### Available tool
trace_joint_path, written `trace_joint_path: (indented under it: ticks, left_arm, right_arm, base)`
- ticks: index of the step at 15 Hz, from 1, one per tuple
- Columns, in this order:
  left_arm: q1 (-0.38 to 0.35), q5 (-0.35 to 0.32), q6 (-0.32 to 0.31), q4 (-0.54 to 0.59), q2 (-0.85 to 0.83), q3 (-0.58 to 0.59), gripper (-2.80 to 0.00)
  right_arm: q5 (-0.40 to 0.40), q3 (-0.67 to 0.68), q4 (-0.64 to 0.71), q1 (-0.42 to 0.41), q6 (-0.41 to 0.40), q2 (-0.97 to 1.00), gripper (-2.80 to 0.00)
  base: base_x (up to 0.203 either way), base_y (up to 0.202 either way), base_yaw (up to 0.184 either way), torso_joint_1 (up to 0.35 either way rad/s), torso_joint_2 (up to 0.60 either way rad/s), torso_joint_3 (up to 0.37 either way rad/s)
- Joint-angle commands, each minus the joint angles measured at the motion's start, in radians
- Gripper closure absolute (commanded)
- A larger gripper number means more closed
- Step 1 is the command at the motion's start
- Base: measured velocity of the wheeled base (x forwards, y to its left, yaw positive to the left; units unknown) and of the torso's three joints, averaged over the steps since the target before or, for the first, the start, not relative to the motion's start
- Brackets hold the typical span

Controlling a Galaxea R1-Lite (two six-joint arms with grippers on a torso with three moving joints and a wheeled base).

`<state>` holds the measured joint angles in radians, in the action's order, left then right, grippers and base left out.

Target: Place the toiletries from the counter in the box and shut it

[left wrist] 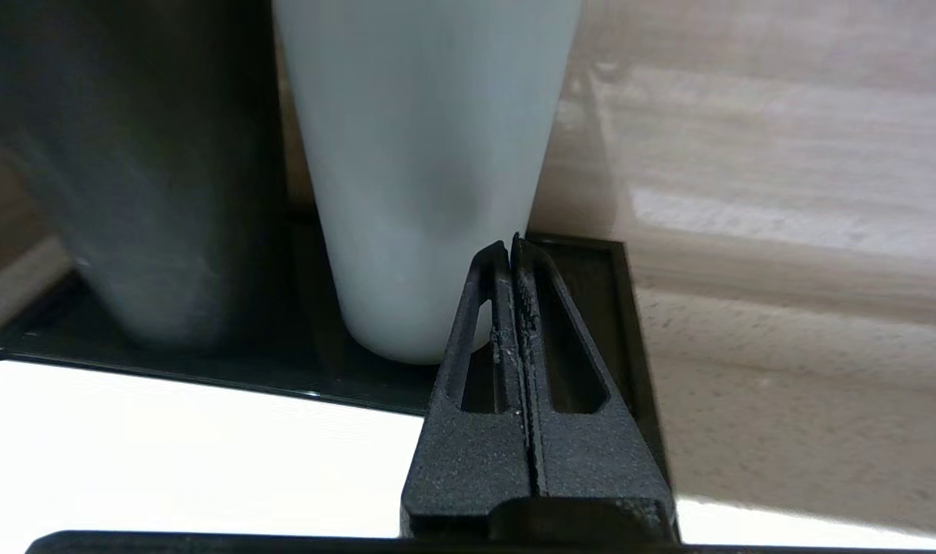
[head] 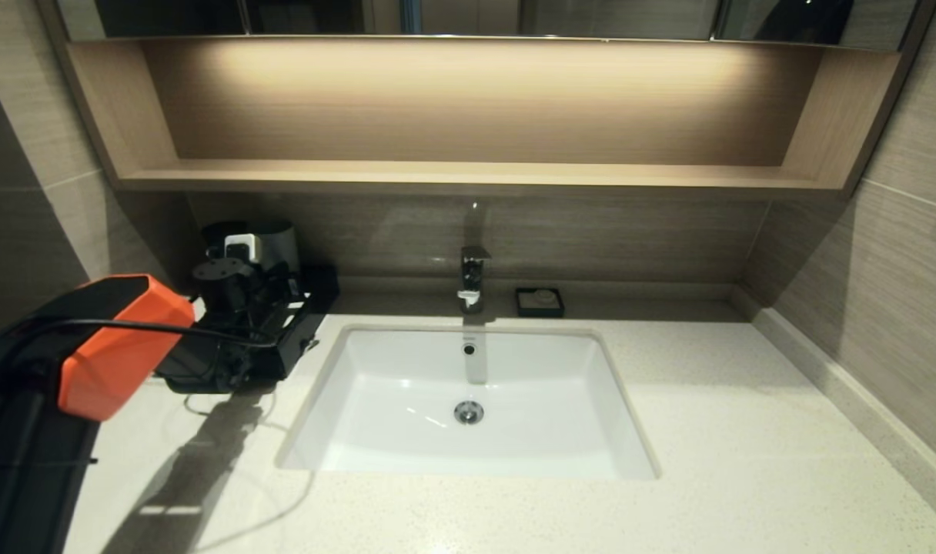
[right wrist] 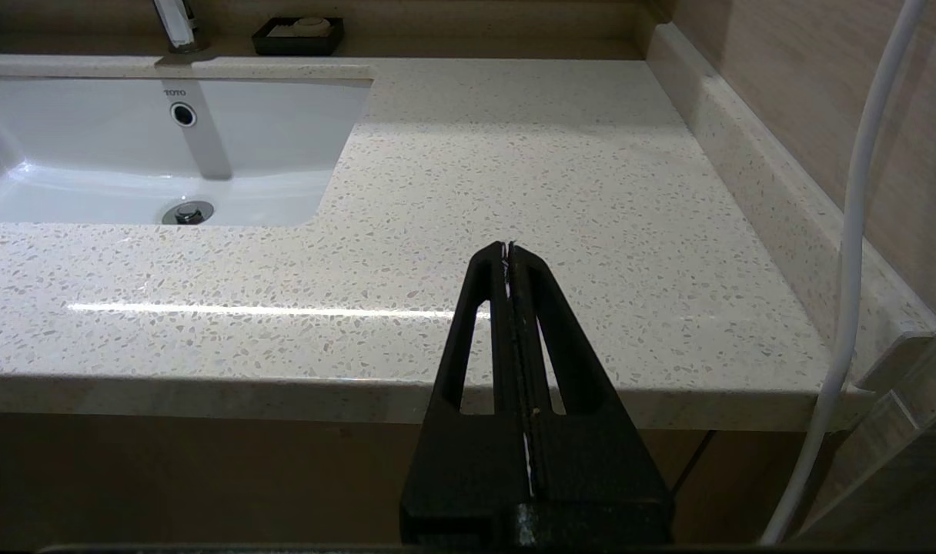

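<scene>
Closed, empty, my left gripper presses at the box beside two cups; a soap bar visible on the counter, closing seemingly under way.

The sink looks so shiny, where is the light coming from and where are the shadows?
Head view: lamps under the mirror cabinet light the shelf's back panel, and the sink shows glare streaks; the left arm's shadow falls on the counter. Left wrist view: the box top glares white.
</scene>
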<state>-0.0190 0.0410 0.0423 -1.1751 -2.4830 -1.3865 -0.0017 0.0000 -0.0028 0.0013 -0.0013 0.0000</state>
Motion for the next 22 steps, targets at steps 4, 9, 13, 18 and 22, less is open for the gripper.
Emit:
trace_joint_path:
  ticks: [4, 9, 13, 18, 22]
  left_arm:
    - [0.004, -0.003, 0.004, -0.103, 0.124, 0.232, 0.00]
    - [0.027, -0.004, 0.007, -0.227, 0.257, 0.464, 0.00]
    - [0.059, -0.005, 0.010, -0.260, 0.410, 0.631, 0.00]
    - [0.072, -0.004, 0.008, -0.264, 0.585, 0.856, 0.00]
    - [0.074, -0.004, 0.006, -0.260, 0.690, 1.010, 0.00]
  right_arm:
    - [0.000, 0.002, 0.000, 0.000, 0.000, -0.002, 0.00]
    - [0.000, 0.002, 0.000, 0.000, 0.000, -0.002, 0.00]
    - [0.000, 0.001, 0.000, 0.000, 0.000, -0.002, 0.00]
    - [0.000, 0.002, 0.000, 0.000, 0.000, -0.002, 0.00]
    - [0.000, 0.001, 0.000, 0.000, 0.000, -0.002, 0.00]
  base:
    - [0.000, 0.000, 0.000, 0.000, 0.00, 0.000]
    - [0.000, 0.000, 0.000, 0.000, 0.00, 0.000]
    - [0.000, 0.000, 0.000, 0.000, 0.00, 0.000]
    - [0.000, 0.000, 0.000, 0.000, 0.00, 0.000]
    - [0.000, 0.000, 0.000, 0.000, 0.00, 0.000]
